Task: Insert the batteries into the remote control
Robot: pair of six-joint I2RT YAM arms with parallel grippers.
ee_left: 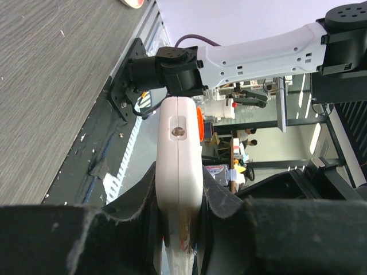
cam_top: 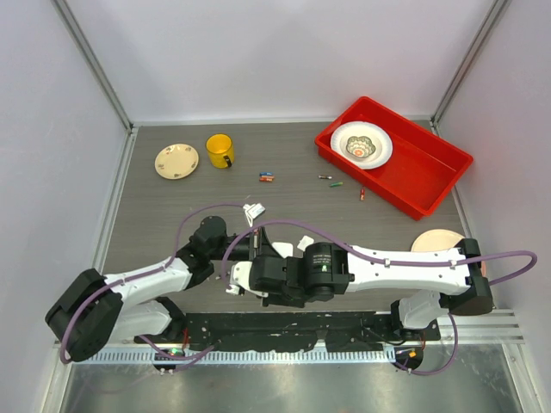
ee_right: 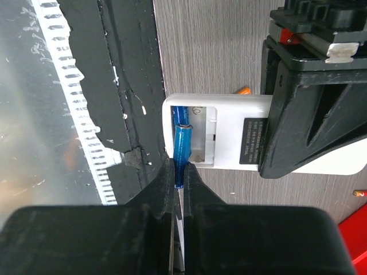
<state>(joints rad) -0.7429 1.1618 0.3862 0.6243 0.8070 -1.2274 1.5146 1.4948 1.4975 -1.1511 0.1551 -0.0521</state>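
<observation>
My left gripper (ee_left: 180, 212) is shut on the white remote control (ee_left: 179, 149), holding it edge-on well above the table's near edge. In the right wrist view the remote (ee_right: 229, 137) lies back-up with its battery bay open. My right gripper (ee_right: 180, 177) is shut on a blue battery (ee_right: 183, 150), whose far end sits in the bay's left slot. In the top view both grippers meet at the remote (cam_top: 239, 277). Loose batteries (cam_top: 267, 177) lie mid-table, with others further right (cam_top: 330, 179) and near the tray (cam_top: 362, 194).
A red tray (cam_top: 430, 181) holding a white bowl (cam_top: 362, 144) stands back right. A yellow mug (cam_top: 219, 151) and a small plate (cam_top: 176, 161) stand back left. Another plate (cam_top: 439, 241) is at right. A small white piece (cam_top: 254, 211) lies by the left arm.
</observation>
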